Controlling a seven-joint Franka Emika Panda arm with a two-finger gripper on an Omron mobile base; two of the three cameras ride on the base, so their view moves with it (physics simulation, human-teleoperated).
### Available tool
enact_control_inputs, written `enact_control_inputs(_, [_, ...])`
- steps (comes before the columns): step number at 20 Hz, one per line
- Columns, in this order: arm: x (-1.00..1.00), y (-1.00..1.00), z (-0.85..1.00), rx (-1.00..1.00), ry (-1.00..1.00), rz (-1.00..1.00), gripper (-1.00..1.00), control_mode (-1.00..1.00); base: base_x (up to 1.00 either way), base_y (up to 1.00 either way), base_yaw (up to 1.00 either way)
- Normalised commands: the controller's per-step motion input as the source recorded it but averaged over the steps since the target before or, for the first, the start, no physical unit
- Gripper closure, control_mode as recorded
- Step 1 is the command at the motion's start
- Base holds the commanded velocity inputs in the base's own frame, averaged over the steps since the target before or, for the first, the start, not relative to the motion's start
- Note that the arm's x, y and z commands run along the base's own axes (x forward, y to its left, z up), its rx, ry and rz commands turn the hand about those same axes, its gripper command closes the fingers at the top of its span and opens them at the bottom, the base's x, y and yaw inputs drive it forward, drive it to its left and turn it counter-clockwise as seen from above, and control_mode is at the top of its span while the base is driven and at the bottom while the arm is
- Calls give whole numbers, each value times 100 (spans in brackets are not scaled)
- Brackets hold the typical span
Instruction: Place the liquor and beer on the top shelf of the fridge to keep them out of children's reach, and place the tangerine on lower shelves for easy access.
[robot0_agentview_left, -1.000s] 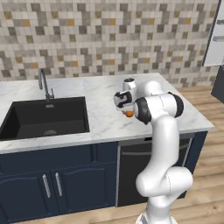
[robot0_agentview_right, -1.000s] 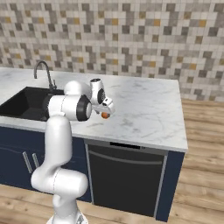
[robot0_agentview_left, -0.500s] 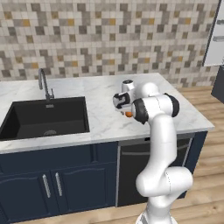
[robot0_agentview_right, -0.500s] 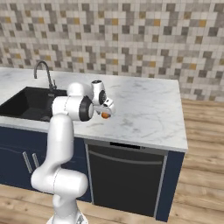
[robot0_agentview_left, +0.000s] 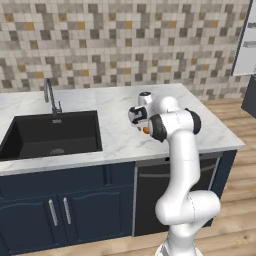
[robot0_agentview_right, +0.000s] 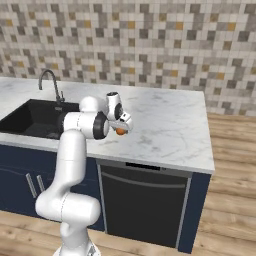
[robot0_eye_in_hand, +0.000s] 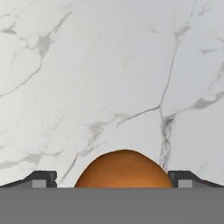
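The tangerine (robot0_eye_in_hand: 124, 169), small, round and orange, lies on the white marble counter (robot0_eye_in_hand: 109, 65). My gripper (robot0_eye_in_hand: 118, 180) points down over it, open. One dark fingertip (robot0_eye_in_hand: 41, 178) stands on each side of the fruit, with a gap between fruit and finger. In the base views the tangerine (robot0_agentview_left: 145, 131) (robot0_agentview_right: 120, 132) peeks out just under the hand, and the gripper (robot0_agentview_left: 141, 126) (robot0_agentview_right: 123, 127) hangs low over the counter near its front edge. The liquor, the beer and most of the fridge are out of view.
A black sink (robot0_agentview_left: 52, 132) with a curved tap (robot0_agentview_left: 50, 95) is set into the counter left of the arm. Bare marble (robot0_agentview_right: 170, 125) stretches to the right. Dark blue cabinets (robot0_agentview_left: 65, 210) and a dishwasher front (robot0_agentview_right: 142, 205) sit below.
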Motion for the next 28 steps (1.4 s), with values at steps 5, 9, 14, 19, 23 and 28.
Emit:
enact_control_inputs(5, [7,0,-20,0,2,0,100,-100,0,0,0])
enact_control_inputs(9, [0,0,-29,0,8,0,100,-100,0,0,0])
enact_control_inputs(14, [0,0,-37,-1,7,0,100,-100,0,0,0])
enact_control_inputs(19, [-10,0,-43,0,1,0,100,-100,0,0,0])
enact_control_inputs(23, [-58,0,-44,0,-2,0,100,-100,0,0,0])
enact_control_inputs(28, [-99,-4,-36,0,-4,0,100,-100,0,0,0])
